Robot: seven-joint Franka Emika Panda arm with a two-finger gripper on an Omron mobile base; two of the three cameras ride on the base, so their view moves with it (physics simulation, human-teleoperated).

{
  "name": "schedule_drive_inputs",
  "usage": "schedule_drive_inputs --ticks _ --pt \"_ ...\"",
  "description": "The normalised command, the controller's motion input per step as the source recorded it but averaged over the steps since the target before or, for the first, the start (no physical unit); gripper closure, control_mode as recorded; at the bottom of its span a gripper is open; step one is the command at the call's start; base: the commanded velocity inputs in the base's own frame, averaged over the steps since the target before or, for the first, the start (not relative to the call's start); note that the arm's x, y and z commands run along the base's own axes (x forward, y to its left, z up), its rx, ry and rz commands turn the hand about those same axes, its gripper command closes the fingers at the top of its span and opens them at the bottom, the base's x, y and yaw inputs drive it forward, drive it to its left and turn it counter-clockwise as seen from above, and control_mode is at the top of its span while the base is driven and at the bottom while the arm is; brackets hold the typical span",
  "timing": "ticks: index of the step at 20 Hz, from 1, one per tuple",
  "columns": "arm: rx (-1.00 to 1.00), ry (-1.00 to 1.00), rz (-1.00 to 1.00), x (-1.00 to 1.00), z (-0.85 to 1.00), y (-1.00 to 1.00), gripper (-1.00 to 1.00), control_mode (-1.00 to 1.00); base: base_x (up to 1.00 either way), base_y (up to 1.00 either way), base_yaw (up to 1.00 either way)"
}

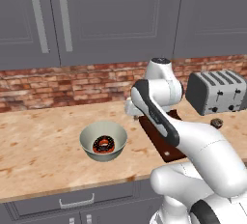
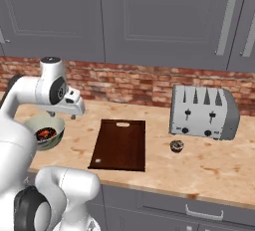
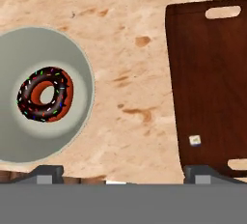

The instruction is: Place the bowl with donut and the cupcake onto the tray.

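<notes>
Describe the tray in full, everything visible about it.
The tray is a flat, dark reddish-brown rectangular board with a wood-like look. A handle slot is cut near its far end, toward the brick wall, and a small pale spot sits near a front corner. It lies flat on the counter, between the bowl and the toaster. Nothing rests on it.
</notes>
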Motion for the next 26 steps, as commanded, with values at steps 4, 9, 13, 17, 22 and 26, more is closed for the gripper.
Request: schedule_drive_inputs --ticks 4,9,13,17,22,26 --pt "0.00 0.05 -0.05 0.09 -0.14 0.44 -1.00 -1.00 0.00 0.00 0.00" --pt "0.00 0.00 -0.02 0.19 -0.35 0.16 -1.00 -1.00 0.00 0.00 0.00" --pt "0.00 0.00 0.00 0.15 -0.37 0.07 -1.00 -1.00 0.00 0.00 0.00" --pt "0.01 0.01 0.00 0.16 -0.25 0.02 -1.00 -1.00 0.00 0.00 0.00" --pt "0.02 0.03 0.00 0.12 -0.17 0.01 -1.00 -1.00 0.00 0.00 0.00" --pt "0.00 0.00 0.00 0.04 -0.17 0.12 -1.00 -1.00 0.00 0.00 0.00"
